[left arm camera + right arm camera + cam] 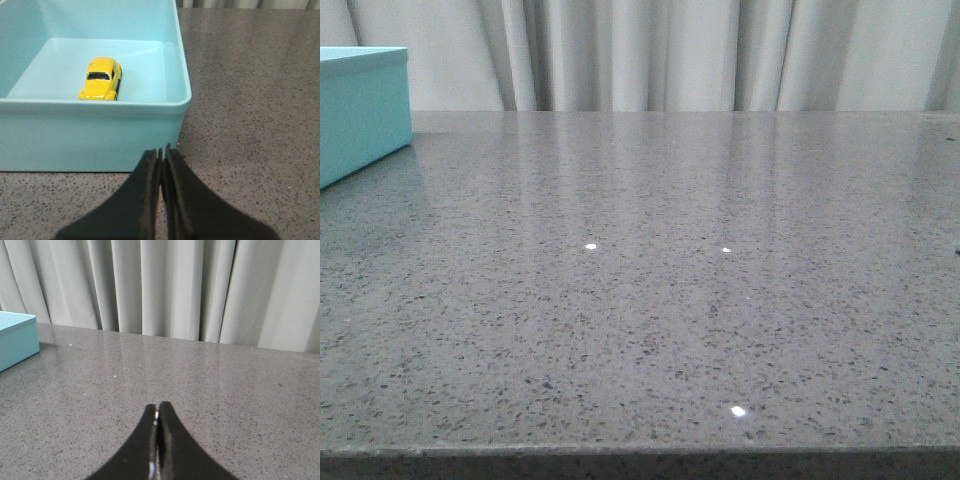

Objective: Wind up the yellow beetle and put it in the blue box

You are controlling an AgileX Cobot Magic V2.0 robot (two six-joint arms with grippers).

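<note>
Left wrist view shows the yellow beetle (100,79) sitting on its wheels on the floor of the blue box (95,134). The little car is inside the box, close to the near wall, with its dark window facing the camera. The box is open on top, and it rests on the gray speckled bench (250,125). The left hand (163,155) is outside the box, just in front of its near wall. Its two dark fingers are pressed together and hold nothing.

Right wrist view shows the right hand (157,412) over bare bench, well apart from the box. Its fingers are pressed together too, and hold nothing. A corner of the blue box shows at the far side, and pale curtains (165,285) hang behind the bench.

Front view shows only a corner of the blue box (360,110) at the left edge of the bench, with no hand in sight
</note>
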